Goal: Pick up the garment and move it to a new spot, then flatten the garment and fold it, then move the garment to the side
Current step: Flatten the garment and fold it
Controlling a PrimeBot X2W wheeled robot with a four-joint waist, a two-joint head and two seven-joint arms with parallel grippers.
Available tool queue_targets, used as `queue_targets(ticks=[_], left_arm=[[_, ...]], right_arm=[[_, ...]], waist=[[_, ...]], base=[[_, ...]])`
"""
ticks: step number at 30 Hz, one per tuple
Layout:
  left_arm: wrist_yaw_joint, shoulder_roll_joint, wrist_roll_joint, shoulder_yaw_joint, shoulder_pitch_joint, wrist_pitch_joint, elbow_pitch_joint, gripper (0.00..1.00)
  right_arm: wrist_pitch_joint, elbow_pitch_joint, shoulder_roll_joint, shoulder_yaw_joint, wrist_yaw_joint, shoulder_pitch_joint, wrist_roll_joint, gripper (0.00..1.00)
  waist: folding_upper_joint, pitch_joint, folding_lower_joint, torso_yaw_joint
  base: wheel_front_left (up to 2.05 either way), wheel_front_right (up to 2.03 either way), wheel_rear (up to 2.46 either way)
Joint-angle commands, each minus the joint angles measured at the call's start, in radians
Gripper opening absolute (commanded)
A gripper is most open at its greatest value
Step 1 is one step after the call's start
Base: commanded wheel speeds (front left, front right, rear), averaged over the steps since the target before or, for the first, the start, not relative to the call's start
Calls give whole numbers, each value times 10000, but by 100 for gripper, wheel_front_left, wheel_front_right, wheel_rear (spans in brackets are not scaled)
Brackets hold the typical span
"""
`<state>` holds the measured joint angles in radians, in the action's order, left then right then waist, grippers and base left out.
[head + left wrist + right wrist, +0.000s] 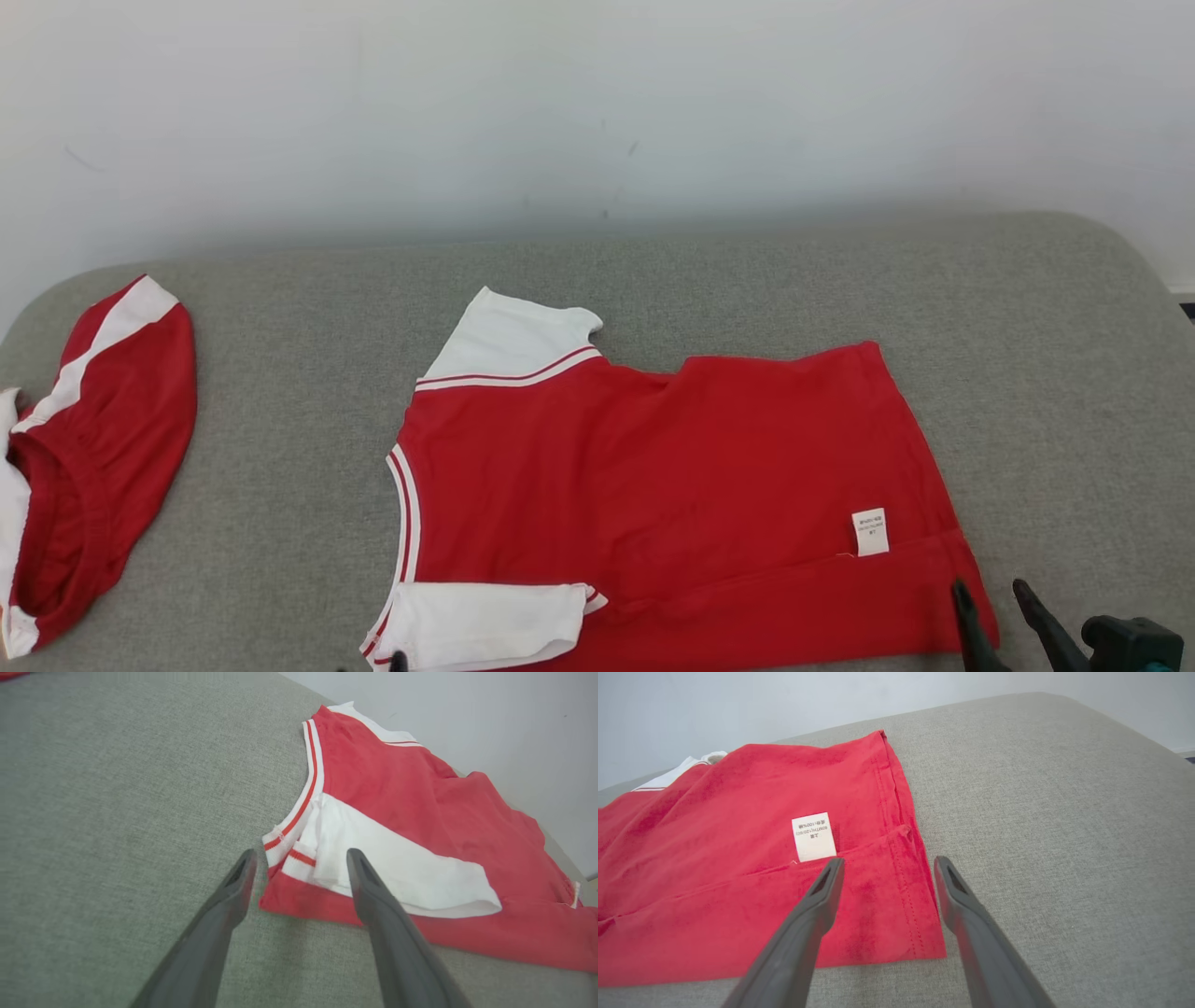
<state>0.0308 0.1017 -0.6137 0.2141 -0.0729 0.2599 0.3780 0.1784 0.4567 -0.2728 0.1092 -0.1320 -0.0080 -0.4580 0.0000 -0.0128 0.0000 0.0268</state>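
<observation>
I am poising left hand (300, 854) and right hand (888, 861), both released, over red shirt (672, 467) corners at counter (280, 420) near edge, for folding.

soft, even light keeps all three views bright, without glare, and the garment (672, 467) throws only a thin shadow along its lower edge. the wall (597, 103) atop the head view looks hazy; the wrist views bow toward their corners, and the left gripper (301, 854) and right gripper (889, 859) blur near the bottom edge.
</observation>
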Motion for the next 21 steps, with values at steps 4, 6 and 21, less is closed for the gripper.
queue_targets(ticks=[4, 6, 21], left_arm=[[-34, 30, 394, -421, 156, 56, -505, 100], [8, 11, 676, -745, 115, 54, -990, 100], [314, -190, 3604, -2287, 24, 57, -3539, 100]], right_arm=[[254, -498, 218, -296, 27, 112, 369, 100], [405, -823, 328, -395, 27, 126, 527, 100], [868, -3629, 1177, -787, 27, 406, 1936, 100]], waist=[[0, 114, 0, 26], [0, 151, 0, 32], [0, 295, 0, 79]], base=[[0, 0, 0], [0, 0, 0], [0, 0, 0]])
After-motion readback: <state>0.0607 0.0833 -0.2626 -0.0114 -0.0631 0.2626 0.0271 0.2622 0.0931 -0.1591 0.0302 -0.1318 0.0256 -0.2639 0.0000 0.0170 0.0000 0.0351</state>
